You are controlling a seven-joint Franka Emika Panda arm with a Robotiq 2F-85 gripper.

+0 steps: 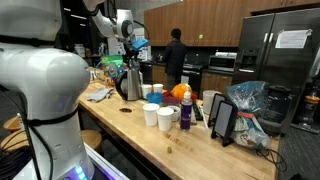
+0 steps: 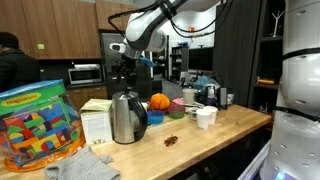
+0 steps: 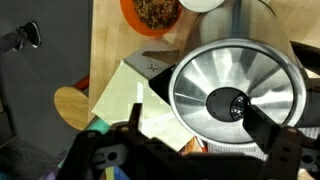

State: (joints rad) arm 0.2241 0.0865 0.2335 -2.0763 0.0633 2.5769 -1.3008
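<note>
Steel kettle [image 2: 127, 118] stands upright on the wooden surface [image 2: 225, 128], directly under the gripper [image 2: 123, 70]. Wrist view: the kettle's lid knob [image 3: 228, 102] lies roughly between the jaws. Jaws spread, gripping nothing, clear of the lid.

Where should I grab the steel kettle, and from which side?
Probably the black side handle, coming straight down with the jaws across it. The kettle stands upright, its round polished body looks too wide and slick to clamp, and the lid knob might lift only the lid. The gripper hangs above it.
</note>
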